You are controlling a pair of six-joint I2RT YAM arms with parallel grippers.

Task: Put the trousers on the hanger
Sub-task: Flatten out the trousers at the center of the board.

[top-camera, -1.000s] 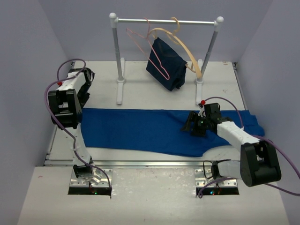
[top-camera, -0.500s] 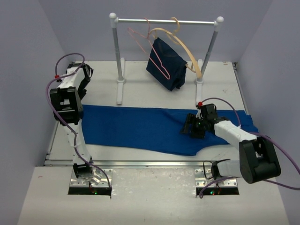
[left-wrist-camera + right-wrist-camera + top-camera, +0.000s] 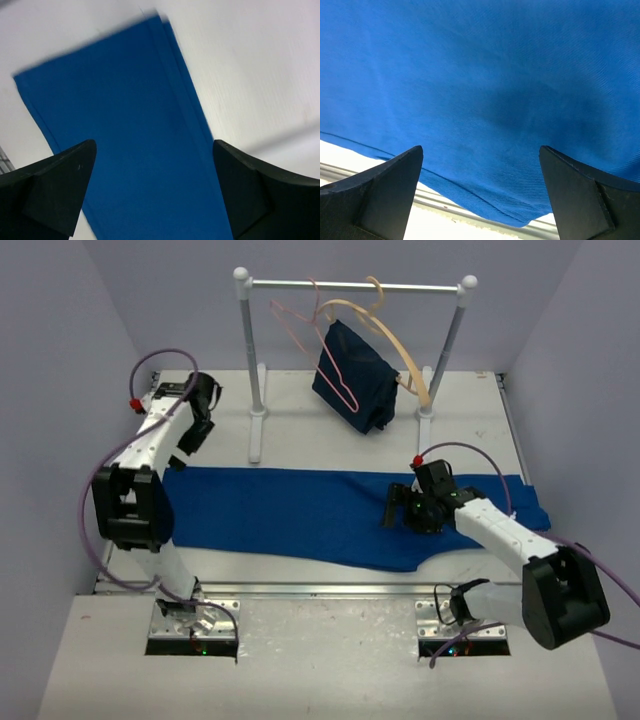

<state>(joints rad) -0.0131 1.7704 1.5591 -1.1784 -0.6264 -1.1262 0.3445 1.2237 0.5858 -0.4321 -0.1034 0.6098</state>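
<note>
Saw hanger (image 3: 330, 355) on rail (image 3: 355, 285) against navy garment (image 3: 358, 382); trousers (image 3: 290, 515) flat, long axis left-right; left gripper (image 3: 155, 150), right gripper (image 3: 481, 155) spread wide, empty.

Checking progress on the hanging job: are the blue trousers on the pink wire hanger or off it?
Off it. The trousers lie spread flat on the table; the hanger hangs on the rail, apart from them.

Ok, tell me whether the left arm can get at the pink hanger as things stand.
Probably yes, not straight. The left pincer is open and empty, the hanger hangs on the rail, but the rack's left post stands between them; the arm must go round it.
</note>
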